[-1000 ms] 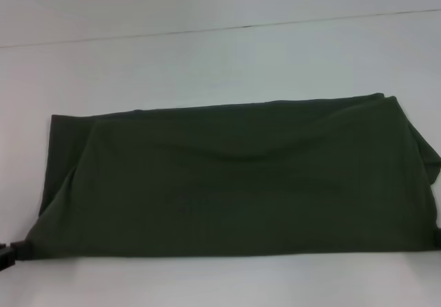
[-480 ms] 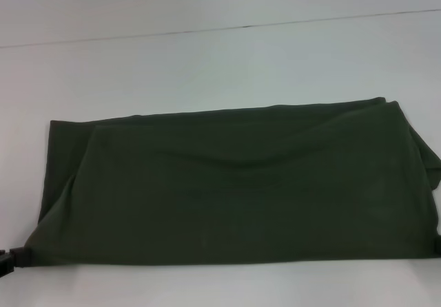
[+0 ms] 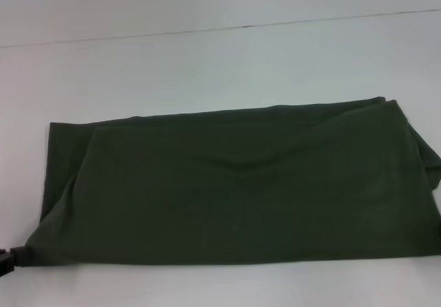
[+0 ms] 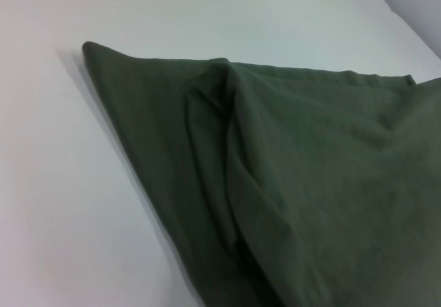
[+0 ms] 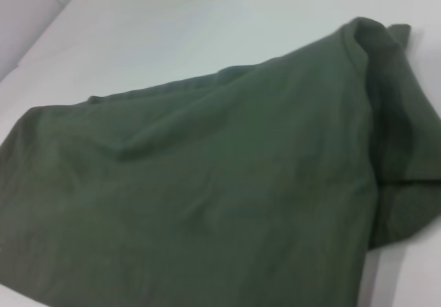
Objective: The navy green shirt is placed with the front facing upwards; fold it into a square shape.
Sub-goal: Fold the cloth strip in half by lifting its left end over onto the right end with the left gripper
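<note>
Navy green shirt [image 3: 241,183] folded wide on white table [image 3: 207,59], left pincer [image 3: 7,260] at near-left corner, grip state n/k

left gripper [image 3: 5,259] mostly cut off, shirt [image 3: 234,183] print hidden

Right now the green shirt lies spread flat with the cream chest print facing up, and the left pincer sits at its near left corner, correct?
Not quite. The head view shows no print: the shirt is folded into a plain band. The left pincer is at its near left corner.
</note>
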